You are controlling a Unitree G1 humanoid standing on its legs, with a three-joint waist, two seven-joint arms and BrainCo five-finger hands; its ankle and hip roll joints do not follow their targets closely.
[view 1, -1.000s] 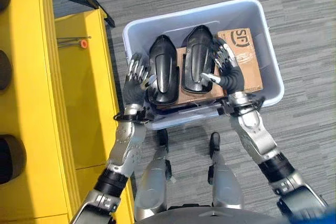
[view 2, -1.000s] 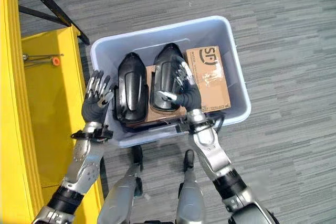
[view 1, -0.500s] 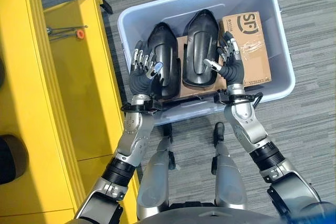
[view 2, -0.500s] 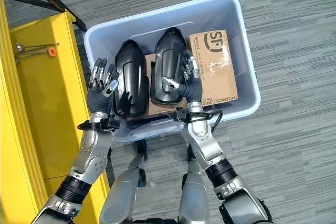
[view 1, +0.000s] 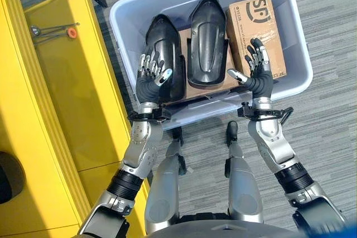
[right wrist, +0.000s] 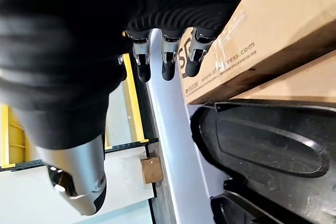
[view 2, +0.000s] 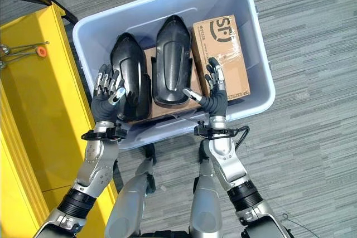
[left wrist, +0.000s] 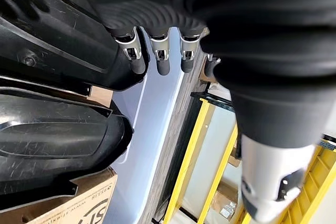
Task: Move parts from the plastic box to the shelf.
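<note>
Grey carpet is showing around the plastic box (view 1: pixel 128 23), where two black moulded parts (view 1: pixel 164 59) and a cardboard carton (view 1: pixel 256 32) are lying. Left hand (view 1: pixel 152 79) and right hand (view 1: pixel 256 76) are hovering, fingers spread, grasping nothing. Yellow shelf (view 1: pixel 61 98) is waiting; everything looks left to move.

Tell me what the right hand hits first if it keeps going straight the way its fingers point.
Most likely the cardboard box. The right hand is open over the bin's near edge, and its fingers are above the box's top. Depth is unclear, so it could also slide on over the box toward the bin wall.
</note>
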